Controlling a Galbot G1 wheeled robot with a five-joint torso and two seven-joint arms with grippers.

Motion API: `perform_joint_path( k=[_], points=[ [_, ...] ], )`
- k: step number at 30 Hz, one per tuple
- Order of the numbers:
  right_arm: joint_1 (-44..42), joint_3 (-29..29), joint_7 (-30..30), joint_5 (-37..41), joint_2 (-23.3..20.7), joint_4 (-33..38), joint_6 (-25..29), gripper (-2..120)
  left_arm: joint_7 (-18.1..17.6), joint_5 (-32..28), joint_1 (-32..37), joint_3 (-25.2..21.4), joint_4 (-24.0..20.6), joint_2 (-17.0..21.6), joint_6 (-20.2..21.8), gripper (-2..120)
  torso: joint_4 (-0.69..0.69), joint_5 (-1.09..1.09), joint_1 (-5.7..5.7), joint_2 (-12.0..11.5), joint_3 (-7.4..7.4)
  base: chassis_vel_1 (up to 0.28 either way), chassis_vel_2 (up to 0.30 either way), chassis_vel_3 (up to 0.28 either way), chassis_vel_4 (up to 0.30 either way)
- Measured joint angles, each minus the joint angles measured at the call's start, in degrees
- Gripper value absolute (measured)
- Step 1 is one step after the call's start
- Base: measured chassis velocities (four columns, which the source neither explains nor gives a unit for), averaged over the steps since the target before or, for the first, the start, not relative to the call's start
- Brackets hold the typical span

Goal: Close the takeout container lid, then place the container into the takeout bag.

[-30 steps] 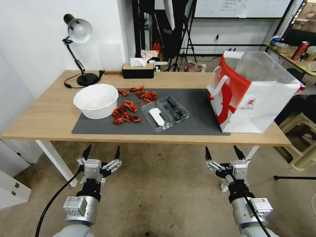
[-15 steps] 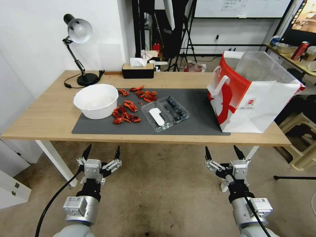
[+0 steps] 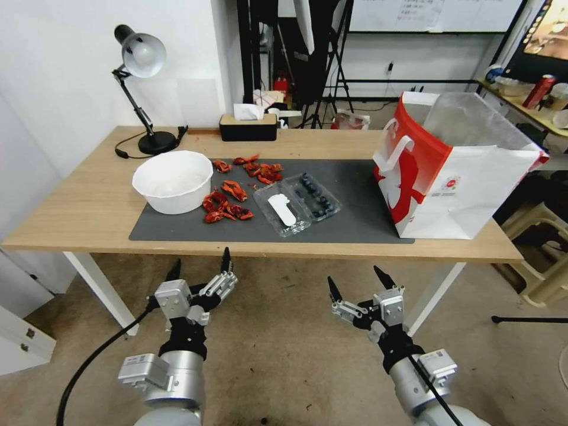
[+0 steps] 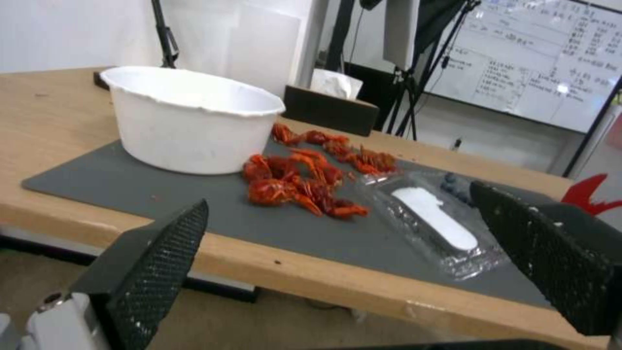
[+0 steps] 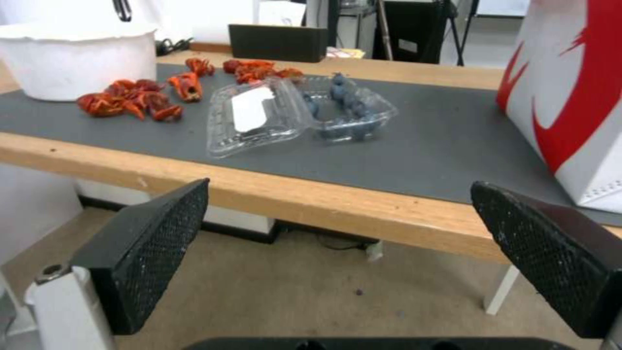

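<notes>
The takeout container (image 3: 297, 205), a clear, ribbed plastic clamshell, lies open flat on the dark grey mat (image 3: 355, 195) on the wooden desk (image 3: 77, 207). Its lid (image 3: 280, 210) with the white oblong label lies beside the half holding blueberries. The takeout bag (image 3: 455, 171), glossy white-and-red paper, stands right of the container. Left gripper (image 3: 200, 267) and right gripper (image 3: 353, 283) hover in front of the desk's front edge, textured black fingers spread wide, empty.

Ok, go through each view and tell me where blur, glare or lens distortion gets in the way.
Head view: wide-angle bending curves the table edges; the clear lid stays legible. Left wrist view: soft throughout, the takeout container smeared, whiteboard glare behind. Right wrist view: sharper, blueberries readable; highlights glint on the lid's plastic; the takeout bag is cropped.
</notes>
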Motion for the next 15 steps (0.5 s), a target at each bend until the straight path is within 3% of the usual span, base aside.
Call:
perform_joint_path(
  k=[3,8,12,15],
  points=[
    [0.9,1.3,-0.1,1.5,-0.5,-0.6,0.1,100,0.6,1.2,-0.8,-0.2,3.5,0.0,-2.4,100,-0.01,-0.01,0.00,0.0,0.00,0.000,0.000,0.000,0.000],
    [1.9,1.7,0.0,4.3,-1.6,-0.9,-0.1,100,1.1,2.3,-1.3,-1.0,5.1,0.0,-4.0,100,-0.02,0.00,0.00,0.0,0.00,0.000,0.000,0.000,0.000],
    [4.3,1.8,-0.2,9.2,-3.8,-1.8,-0.9,100,1.6,2.7,-1.5,-1.5,5.8,-0.1,-4.7,100,-0.02,-0.01,0.00,0.0,0.00,0.000,0.000,0.000,0.000],
    [10.1,1.2,-0.8,17.9,-8.1,-5.9,-1.0,100,1.9,3.2,-1.3,-2.0,6.6,0.2,-6.1,100,-0.01,0.00,0.00,0.0,0.00,0.000,0.000,0.000,0.000]
  ],
)
